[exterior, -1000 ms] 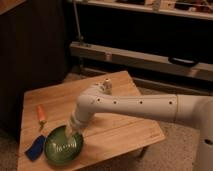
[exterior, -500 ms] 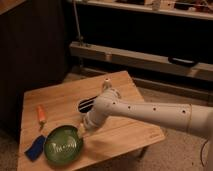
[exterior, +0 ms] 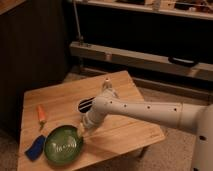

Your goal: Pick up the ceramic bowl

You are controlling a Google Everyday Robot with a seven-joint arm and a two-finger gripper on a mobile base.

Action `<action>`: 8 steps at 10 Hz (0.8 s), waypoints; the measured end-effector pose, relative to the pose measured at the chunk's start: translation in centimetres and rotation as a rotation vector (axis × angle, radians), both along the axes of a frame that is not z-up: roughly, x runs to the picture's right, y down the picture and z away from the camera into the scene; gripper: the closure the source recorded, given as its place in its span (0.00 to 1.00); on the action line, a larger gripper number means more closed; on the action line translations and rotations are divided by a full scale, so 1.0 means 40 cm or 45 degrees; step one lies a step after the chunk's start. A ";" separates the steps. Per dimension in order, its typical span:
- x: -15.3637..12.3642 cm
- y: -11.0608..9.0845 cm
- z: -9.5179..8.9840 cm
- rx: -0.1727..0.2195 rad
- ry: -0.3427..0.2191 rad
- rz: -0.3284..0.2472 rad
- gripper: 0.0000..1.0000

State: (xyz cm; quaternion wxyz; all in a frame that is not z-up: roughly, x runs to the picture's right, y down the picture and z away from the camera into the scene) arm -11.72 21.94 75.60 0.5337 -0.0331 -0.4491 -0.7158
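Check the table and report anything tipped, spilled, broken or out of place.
Nothing stands out. The ceramic bowl sits flat near the front-left of the wooden table, a blue piece beside it and an orange item behind. The gripper is at the bowl's right rim.

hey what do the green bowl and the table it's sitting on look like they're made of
The ceramic bowl looks like glazed ceramic: glossy green with pale glare inside. The table looks like wood, probably bamboo or butcher block: light tan slats with visible seams and a matte finish. The gripper is at the bowl's right rim.
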 end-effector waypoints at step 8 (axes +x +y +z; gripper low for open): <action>-0.089 0.026 0.078 -0.062 -0.055 -0.068 0.50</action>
